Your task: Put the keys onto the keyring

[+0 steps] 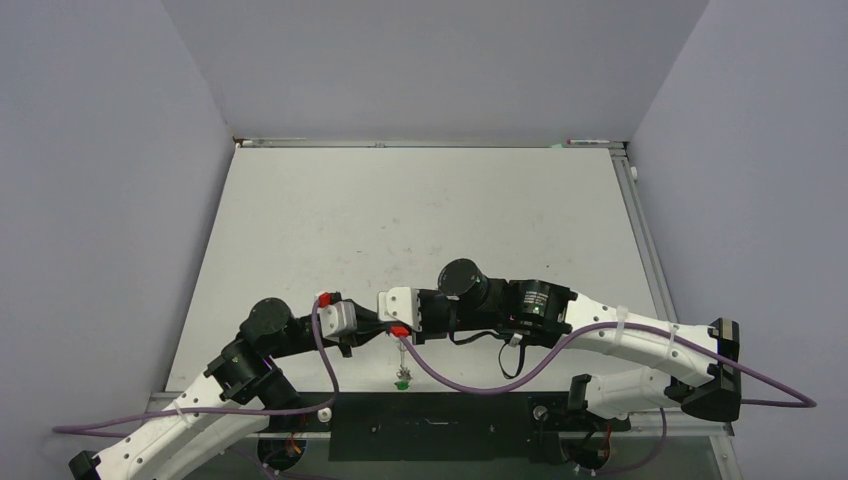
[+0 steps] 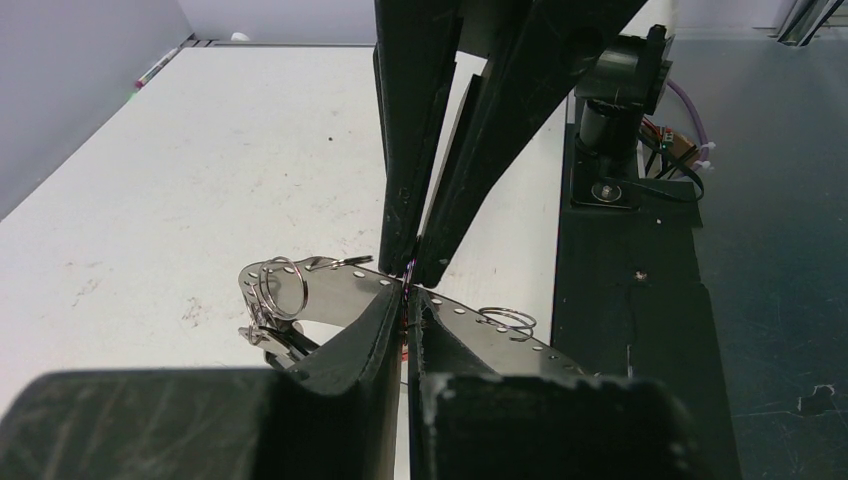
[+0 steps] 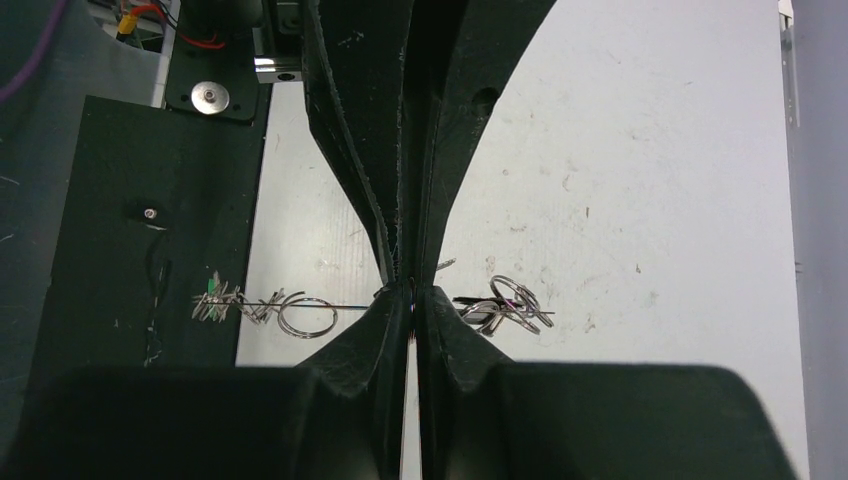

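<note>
Bright, even light; soft shadows on table (image 1: 420, 220); left end effector (image 2: 408, 300) base blurred, underexposed.

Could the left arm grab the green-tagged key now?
Probably not: the left gripper is shut on the keyring, tip to tip with the right gripper, and the key hangs further along it. It must let go first.

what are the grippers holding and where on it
The left gripper and right gripper are both shut on the keyring, pinching its thin metal band at one shared spot, tip to tip.
</note>
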Tool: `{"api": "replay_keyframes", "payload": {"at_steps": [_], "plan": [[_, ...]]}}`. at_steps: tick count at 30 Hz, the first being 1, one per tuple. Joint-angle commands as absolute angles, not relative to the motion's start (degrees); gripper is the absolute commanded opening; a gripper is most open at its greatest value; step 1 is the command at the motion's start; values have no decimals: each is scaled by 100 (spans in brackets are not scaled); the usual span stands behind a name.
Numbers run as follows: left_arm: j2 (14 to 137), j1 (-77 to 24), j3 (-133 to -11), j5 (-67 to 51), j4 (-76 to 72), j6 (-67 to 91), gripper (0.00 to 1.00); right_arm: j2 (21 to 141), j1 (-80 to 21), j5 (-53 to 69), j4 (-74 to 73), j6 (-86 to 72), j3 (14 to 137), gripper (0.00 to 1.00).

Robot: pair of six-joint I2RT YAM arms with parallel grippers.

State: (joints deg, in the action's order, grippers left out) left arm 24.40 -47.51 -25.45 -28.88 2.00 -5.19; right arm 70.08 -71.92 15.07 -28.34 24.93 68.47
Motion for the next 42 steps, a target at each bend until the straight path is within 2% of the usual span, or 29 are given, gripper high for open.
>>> {"api": "replay_keyframes", "payload": {"at_steps": [1,3,4,5,6,7,9,10,13,17,23,29,33,42], "plan": [[2373,-4738,-2853,-2888,-116,-488,0,6996,-7147,1577,-2542,2465,6850,5],[2336,-4742,-2833,-2888,-158,-483,0,6917,-7154,1573,-2426,2424,6754,5],[2305,-4738,-2816,-2896,-184,-479,4,6857,-7154,1555,-2320,2387,6686,5],[2250,-4744,-2801,-2890,-203,-483,12,6759,-7147,1536,-2195,2345,6595,5],[2195,-4738,-2777,-2871,-230,-481,26,6658,-7152,1511,-2068,2306,6487,5],[2141,-4733,-2756,-2828,-253,-491,34,6543,-7152,1485,-1890,2265,6345,5],[2025,-4736,-2719,-2746,-292,-513,42,6295,-7153,1460,-1526,2132,6064,5],[1994,-4737,-2716,-2721,-301,-513,43,6172,-7152,1467,-1353,2078,5939,5],[1939,-4729,-2699,-2757,-321,-527,43,5811,-7153,1518,-740,1907,5579,5],[1916,-4734,-2671,-3024,-416,-507,36,5471,-7153,1578,-258,1723,5274,5],[1912,-4728,-2599,-3495,-635,-402,31,5309,-7149,1699,152,1585,5092,5],[1840,-4724,-2526,-3602,-781,-351,30,5415,-7153,1734,240,1566,5089,5],[1878,-4727,-2539,-3550,-753,-349,25,5464,-7151,1779,297,1564,5105,5],[1905,-4727,-2566,-3434,-694,-393,24,5515,-7152,1860,256,1541,5137,5]]}}
